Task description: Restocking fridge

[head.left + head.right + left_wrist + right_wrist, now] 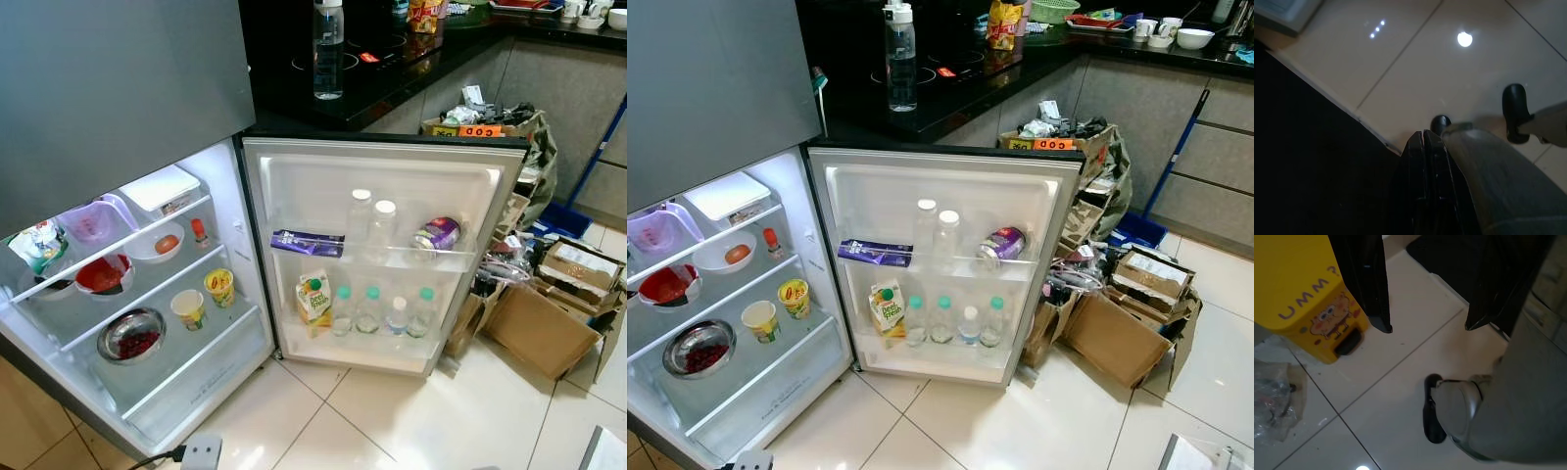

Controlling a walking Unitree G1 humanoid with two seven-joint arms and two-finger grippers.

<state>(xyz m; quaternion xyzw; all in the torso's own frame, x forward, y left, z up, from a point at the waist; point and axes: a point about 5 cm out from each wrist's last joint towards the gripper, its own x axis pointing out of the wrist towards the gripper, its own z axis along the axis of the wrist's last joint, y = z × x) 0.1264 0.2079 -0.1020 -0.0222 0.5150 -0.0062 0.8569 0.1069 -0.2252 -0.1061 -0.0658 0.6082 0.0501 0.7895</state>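
Open fridge point(245, 211) with juice carton point(313, 301) at door shelf's left end; left gripper point(1423, 139) fingers together, right gripper point(1427, 325) fingers apart.

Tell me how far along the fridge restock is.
Done: the fridge door stands open, its lower rack holding a juice carton and water bottles. In hand: nothing; the left pincer is shut, the right pincer open, both over floor tiles. Left: probably the bottle on the counter.
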